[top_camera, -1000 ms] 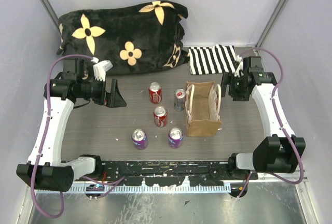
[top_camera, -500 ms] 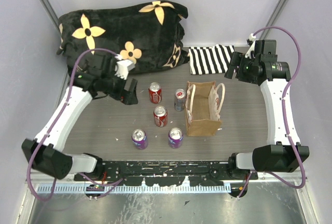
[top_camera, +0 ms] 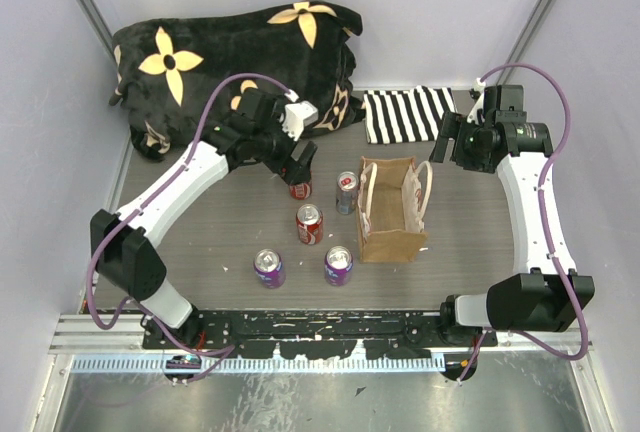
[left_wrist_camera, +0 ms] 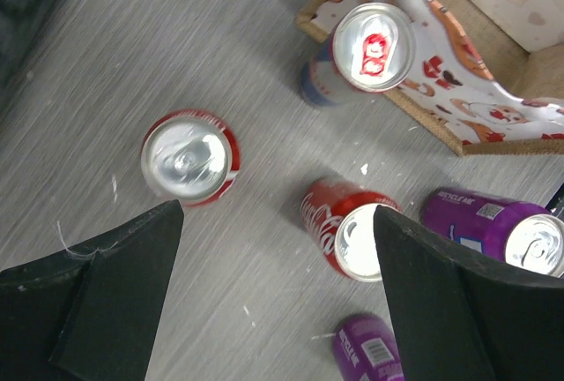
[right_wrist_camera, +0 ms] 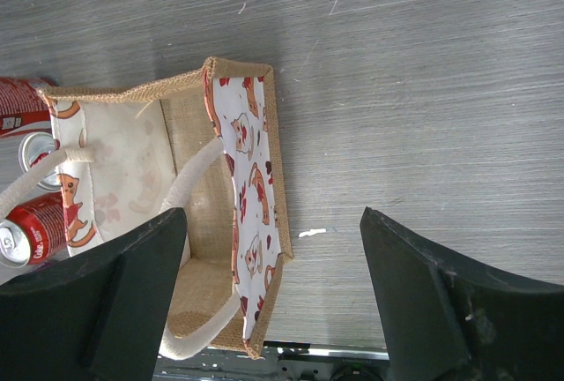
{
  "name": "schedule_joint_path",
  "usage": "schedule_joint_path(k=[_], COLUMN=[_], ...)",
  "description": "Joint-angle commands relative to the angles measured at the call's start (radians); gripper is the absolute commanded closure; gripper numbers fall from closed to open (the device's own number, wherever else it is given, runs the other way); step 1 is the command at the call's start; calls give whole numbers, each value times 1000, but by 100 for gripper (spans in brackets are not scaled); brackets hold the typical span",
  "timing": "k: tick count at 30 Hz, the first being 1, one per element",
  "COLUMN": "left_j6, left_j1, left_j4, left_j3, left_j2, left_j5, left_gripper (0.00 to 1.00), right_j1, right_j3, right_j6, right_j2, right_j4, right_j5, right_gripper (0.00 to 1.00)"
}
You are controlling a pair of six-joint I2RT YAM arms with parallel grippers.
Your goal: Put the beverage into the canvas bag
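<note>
Read the top view as a clock with the arm bases at 6 o'clock. Your canvas bag (top_camera: 392, 214) stands upright on the table (top_camera: 200, 232), a little toward 3 o'clock from the middle. Its mouth faces up, its cream handles (right_wrist_camera: 196, 183) droop over the opening, and the red-and-white print shows on its 3 o'clock wall. All five drinks stand on the table outside the bag, on its 9 o'clock side. The silver-topped can (top_camera: 346, 192) is just beside the bag's far corner, though whether it touches is not clear. The far red can (top_camera: 299, 190) sits at 9 o'clock from that one, and the near red can (top_camera: 309, 224) is toward 6 o'clock from both. The left purple can (top_camera: 268, 268) and right purple can (top_camera: 338, 264) stand closest to the bases. Your left gripper (top_camera: 300, 164) hangs over the 12 o'clock edge of the far red can. In its wrist view the jaws are spread wide with the near red can partly in view between them, and the far red can lies off to one side of the gap. Your right gripper (top_camera: 447, 144) hovers at 1 o'clock from the bag, near the striped cloth (top_camera: 405, 115). Its jaws are also wide apart and grip nothing, and the bag's open mouth takes up much of the left half of its wrist view. A black flowered blanket (top_camera: 240, 62) lies bunched at 11 o'clock.
</note>
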Motion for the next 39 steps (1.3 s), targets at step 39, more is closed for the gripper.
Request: schedule_joint_path(k=[39], left_j6=[113], left_j1=[-153], left_j4=[262], left_j3=[71], left_j2=[304], left_j5=[32], left_gripper=[1], right_j1=[-40], right_j3=[-16], right_j6=[-2], right_j2=[-40], right_j4=[-3], right_j5=[-15], right_gripper=[14])
